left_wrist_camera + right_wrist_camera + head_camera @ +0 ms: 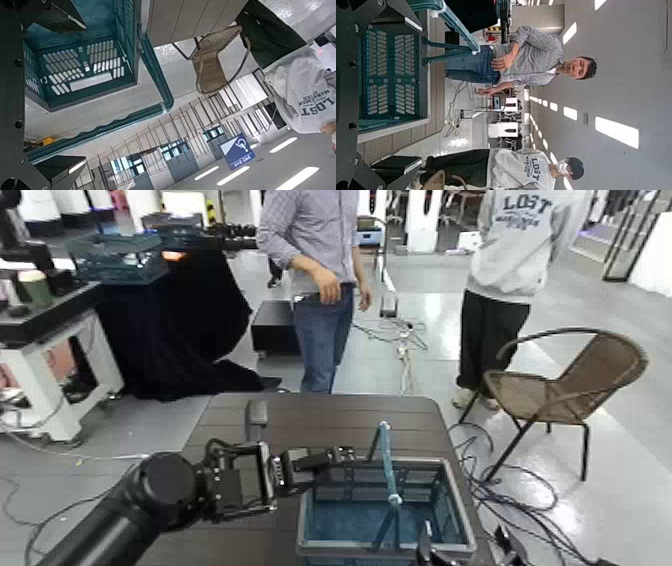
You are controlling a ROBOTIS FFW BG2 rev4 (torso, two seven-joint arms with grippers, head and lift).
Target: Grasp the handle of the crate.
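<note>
Head view: left arm's black forearm fills the 7 o'clock corner, reaching toward centre. Left gripper (335, 456) sits just beside the crate (320, 542) at its left far corner, fingers spread, nothing between them. Crate rests on the dark table (300, 415) at about 5 o'clock; grey rim, teal lattice walls; interior shows only the lattice floor. Handle (386, 462) stands raised across the crate's middle, running from far rim toward the camera, pale knuckle near mid-length. Right gripper (425, 550) pokes in at the 5 o'clock edge, just beside the crate's near rim; finger state cannot be told here. Around: person in checked shirt and jeans (318, 280) at 12 o'clock beyond the table, second person in grey sweatshirt (512, 270) at 1 o'clock, wicker chair (570, 385) at 3 o'clock, second blue crate (120, 255) on a black-draped stand at 10 o'clock, cables on the floor.

Left wrist view: dark fingers (59, 17) spread apart, empty. Crate (79, 67) close ahead, handle (154, 71) beside it, untouched. Wicker chair (214, 59) beyond.

Right wrist view: fingers (391, 168) spread, empty. Crate (391, 75) lies directly ahead; handle (455, 28) rises past it. Both persons stand beyond.
</note>
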